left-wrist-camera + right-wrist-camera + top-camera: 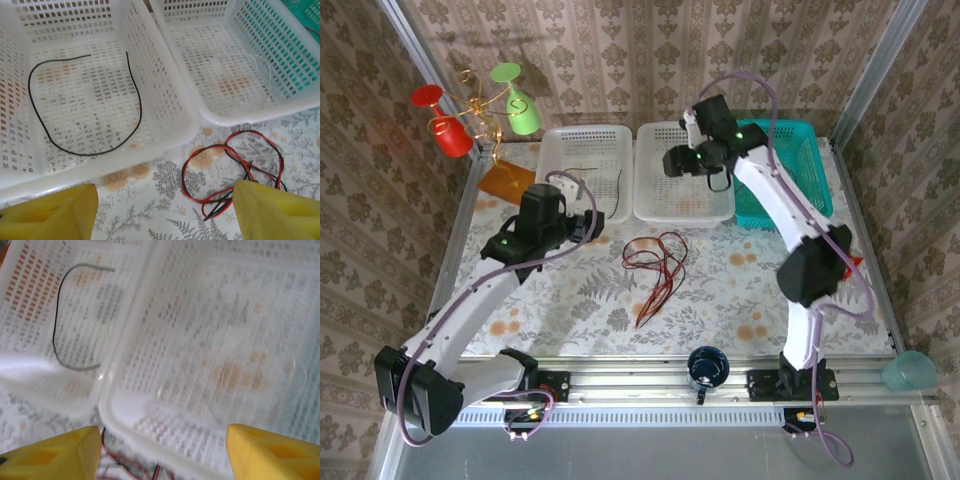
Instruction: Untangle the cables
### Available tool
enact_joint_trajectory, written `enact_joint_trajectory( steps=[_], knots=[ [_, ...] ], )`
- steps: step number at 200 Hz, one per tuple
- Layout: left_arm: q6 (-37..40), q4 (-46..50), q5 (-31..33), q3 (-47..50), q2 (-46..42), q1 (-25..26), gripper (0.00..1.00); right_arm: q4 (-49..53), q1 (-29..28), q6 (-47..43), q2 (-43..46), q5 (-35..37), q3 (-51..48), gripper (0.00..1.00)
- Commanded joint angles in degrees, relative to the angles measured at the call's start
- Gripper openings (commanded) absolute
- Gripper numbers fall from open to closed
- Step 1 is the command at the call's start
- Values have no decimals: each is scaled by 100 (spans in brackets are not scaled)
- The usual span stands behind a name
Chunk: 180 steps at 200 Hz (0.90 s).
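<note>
Left pincer (164,200) spread, right pincer (162,440) spread over blurred basket (125,412), cables (227,147) partly behind finger (270,210)

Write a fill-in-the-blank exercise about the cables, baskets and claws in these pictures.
1. The left white basket holds one ____ cable.
2. The red and black tangle lies on the ____.
3. Both the left claw and the right claw stand ____.
Missing words: black; table; open.

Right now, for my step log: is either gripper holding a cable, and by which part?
Nothing is held: left gripper and right gripper both stand open, empty.
</note>
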<state>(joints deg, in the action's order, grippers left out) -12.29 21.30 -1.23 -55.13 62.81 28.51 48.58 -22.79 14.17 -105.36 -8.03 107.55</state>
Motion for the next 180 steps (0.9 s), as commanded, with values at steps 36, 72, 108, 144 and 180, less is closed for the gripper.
enact_joint_trajectory(
  steps=[36, 72, 108, 144, 180],
  knots=[
    [-393, -213, -40, 954, -590, 371, 72, -2461, -877, 478, 1745, 130, -4212, 68],
    [-487, -592, -167, 1607, -892, 477, 72, -4176, -1258, 13, 1917, -18, -5448, 68],
    [-588, -564, -94, 1877, -1112, 558, 72, -4698, -1316, -82, 1367, 110, -5526, 67],
    [-698, -550, -41, 2024, -1279, 592, 72, -5042, -1405, -112, 780, 73, -5361, 56],
    [-715, -475, 9, 1963, -1313, 620, 72, -5019, -1524, -180, 454, 72, -5103, 35]
  ],
)
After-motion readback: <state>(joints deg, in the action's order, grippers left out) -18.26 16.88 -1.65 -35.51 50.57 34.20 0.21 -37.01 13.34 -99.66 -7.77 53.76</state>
